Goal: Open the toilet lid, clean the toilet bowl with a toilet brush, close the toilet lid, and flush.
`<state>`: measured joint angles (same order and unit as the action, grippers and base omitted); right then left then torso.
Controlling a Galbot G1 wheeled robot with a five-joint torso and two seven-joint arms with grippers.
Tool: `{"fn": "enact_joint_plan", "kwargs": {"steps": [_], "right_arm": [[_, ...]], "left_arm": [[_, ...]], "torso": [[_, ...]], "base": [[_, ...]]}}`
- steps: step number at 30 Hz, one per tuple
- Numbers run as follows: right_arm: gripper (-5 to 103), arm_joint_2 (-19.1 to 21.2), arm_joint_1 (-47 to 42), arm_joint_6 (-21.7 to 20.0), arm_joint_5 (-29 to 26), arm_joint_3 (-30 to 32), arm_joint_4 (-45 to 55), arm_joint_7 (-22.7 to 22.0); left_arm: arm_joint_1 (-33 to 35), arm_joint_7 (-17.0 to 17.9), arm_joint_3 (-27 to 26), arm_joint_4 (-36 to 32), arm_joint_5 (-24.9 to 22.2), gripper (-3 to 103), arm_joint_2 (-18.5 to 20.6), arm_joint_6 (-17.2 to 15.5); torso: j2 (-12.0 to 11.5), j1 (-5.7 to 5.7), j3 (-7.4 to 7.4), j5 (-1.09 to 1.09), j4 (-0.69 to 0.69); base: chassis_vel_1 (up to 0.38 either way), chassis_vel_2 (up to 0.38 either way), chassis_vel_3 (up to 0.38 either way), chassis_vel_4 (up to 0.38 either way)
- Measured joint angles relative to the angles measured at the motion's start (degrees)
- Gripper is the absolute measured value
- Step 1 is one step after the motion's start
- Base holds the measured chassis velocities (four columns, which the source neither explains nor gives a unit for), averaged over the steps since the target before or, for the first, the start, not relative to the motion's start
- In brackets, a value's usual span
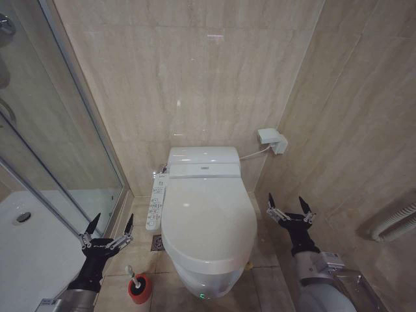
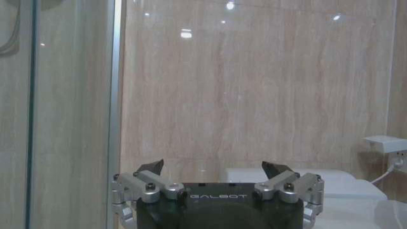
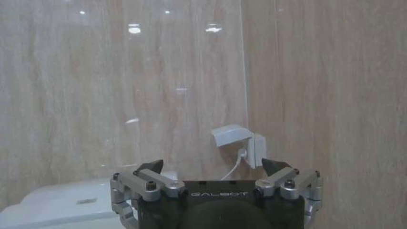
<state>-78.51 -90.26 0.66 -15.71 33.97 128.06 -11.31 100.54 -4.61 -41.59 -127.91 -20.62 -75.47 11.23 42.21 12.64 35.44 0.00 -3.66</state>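
The toilet lid [image 1: 208, 218] lies shut over the bowl, a big glossy white oval in the corner of the tiled room. It looks stiff, light and slick, so I would judge a pinch on its smooth top hopeless; the better hold is under the front rim, lifting it on its hinge at the back (gently, as hard plastic will bang against the tank). The toilet brush [image 1: 132, 275] stands on the floor just beside the bowl's front, on the robot's left, its slim handle upright in the small red holder [image 1: 139, 290]. That handle seems thin and easy to twist in a grip, so it wants taking well up the stick. The left hand [image 1: 109, 225] hovers above the brush, near the shower glass [image 1: 58, 130], fingers spread wide and empty. The right hand [image 1: 290, 208] hangs on the other side of the toilet, beside the wall, also spread apart on nothing. A control panel [image 1: 156, 201] runs along the seat's left edge.
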Motion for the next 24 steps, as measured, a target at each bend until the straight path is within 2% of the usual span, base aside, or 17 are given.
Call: {"fn": "enact_joint_plan", "kwargs": {"steps": [24], "right_arm": [[100, -0.42, -0.76, -0.05, -0.04, 0.05, 0.59, 0.56]], "left_arm": [[0.00, 0.00, 0.00, 0.00, 0.00, 100, 0.00, 0.00]], "torso": [[0.00, 0.00, 0.00, 0.00, 0.00]], "base": [[0.000, 0.000, 0.000, 0.000]]}}
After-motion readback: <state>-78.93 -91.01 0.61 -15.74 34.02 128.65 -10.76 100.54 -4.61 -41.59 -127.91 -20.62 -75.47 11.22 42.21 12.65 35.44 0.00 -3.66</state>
